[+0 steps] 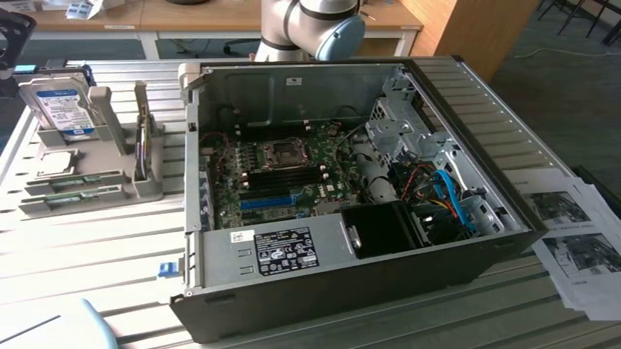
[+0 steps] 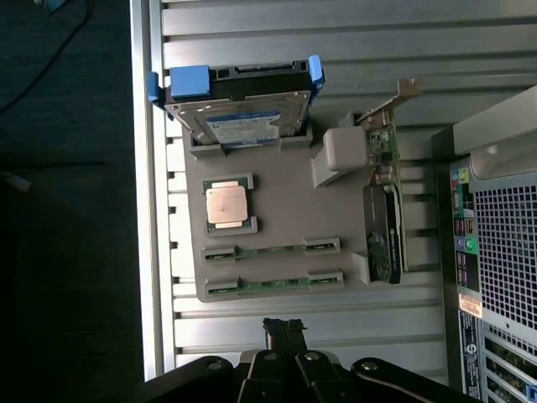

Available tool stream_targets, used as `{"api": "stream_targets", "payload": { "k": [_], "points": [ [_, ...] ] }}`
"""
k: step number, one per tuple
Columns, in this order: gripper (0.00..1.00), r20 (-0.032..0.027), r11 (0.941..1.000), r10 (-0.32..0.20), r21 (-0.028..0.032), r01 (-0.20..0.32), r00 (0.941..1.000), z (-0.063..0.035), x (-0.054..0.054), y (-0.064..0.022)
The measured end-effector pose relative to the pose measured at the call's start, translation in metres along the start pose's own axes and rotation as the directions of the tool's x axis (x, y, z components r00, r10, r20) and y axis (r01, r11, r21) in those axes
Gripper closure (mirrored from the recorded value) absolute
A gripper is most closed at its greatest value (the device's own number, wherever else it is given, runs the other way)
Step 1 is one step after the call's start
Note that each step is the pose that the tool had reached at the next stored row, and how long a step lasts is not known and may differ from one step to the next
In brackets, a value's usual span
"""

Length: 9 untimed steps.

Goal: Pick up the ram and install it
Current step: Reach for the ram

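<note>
The gripper [image 2: 284, 327] is hovering beside the gray tray [image 2: 289, 210], jaws fully closed and gripping nothing. The ram [image 2: 270, 249] is standing in that tray, middle left of the exterior view. Approach seems underway; grasping calls for opening the jaws across the stick's thin edges.

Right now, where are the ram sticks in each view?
Exterior view: the ram sticks stand on edge in the grey holder, at the exterior view's left of the open case.
Wrist view: the ram sticks stand in that holder, between the processor and the end effector.
Shared landmark: the hard drive standing in the holder.
</note>
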<state>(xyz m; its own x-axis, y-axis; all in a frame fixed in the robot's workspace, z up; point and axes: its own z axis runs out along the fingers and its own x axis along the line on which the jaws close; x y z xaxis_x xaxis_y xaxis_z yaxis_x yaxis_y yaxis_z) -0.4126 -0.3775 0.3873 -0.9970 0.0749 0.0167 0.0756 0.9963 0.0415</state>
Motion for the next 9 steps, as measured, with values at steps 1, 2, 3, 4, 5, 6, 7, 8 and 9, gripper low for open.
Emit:
{"api": "stream_targets", "payload": {
  "k": [1,2,3,4,5,6,7,8,9],
  "points": [
    [0.91,0.0,1.0,0.0,0.0002,0.0,1.0,0.0005,0.0,0.0026],
    [0.91,-0.0001,1.0,0.0,0.0004,0.0,1.0,0.0009,0.0,0.005],
    [0.91,-0.0001,1.0,0.0,0.0008,0.0,1.0,0.0014,0.001,0.0071],
    [0.91,0.0,1.0,0.0,0.0012,0.0,1.0,0.0019,0.001,0.0091],
    [0.91,0.0,1.0,0.0,0.0015,0.0,1.0,0.0023,0.001,0.0111],
    [0.91,0.0002,1.0,0.0,0.0018,0.0,1.0,0.0028,0.001,0.013],
    [0.91,0.0,1.0,0.0,0.0022,0.0,1.0,0.0031,0.001,0.0147],
    [0.91,0.0001,1.0,0.0,0.0024,0.0,1.0,0.0036,0.001,0.0164],
    [0.91,0.0,1.0,0.0,0.0026,0.0,1.0,0.0039,0.001,0.0176]
  ]
}}
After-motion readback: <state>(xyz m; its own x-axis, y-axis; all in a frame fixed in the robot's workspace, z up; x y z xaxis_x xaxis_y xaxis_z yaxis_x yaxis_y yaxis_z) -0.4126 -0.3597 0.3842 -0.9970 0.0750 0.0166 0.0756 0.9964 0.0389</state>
